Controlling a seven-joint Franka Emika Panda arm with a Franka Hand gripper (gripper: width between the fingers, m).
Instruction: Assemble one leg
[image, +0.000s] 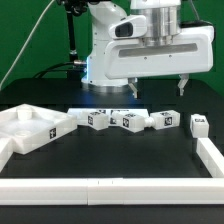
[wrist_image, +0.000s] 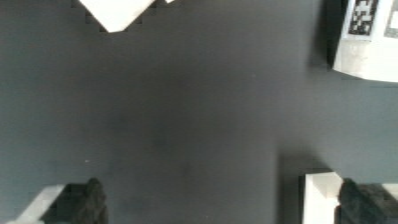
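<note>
White arm (image: 150, 40) upright, claw (image: 157, 88) spread wide, seemingly above legs (image: 131, 121)

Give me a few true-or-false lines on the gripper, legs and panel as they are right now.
1. The gripper is open and empty. True.
2. Four legs lie in a row on the table. True.
3. One leg is already fitted in the panel. False: all four lie loose on the table.
4. The panel is at the exterior view's right. False: it lies at that view's left.
5. The gripper is touching a leg. False: it hangs above them.
</note>
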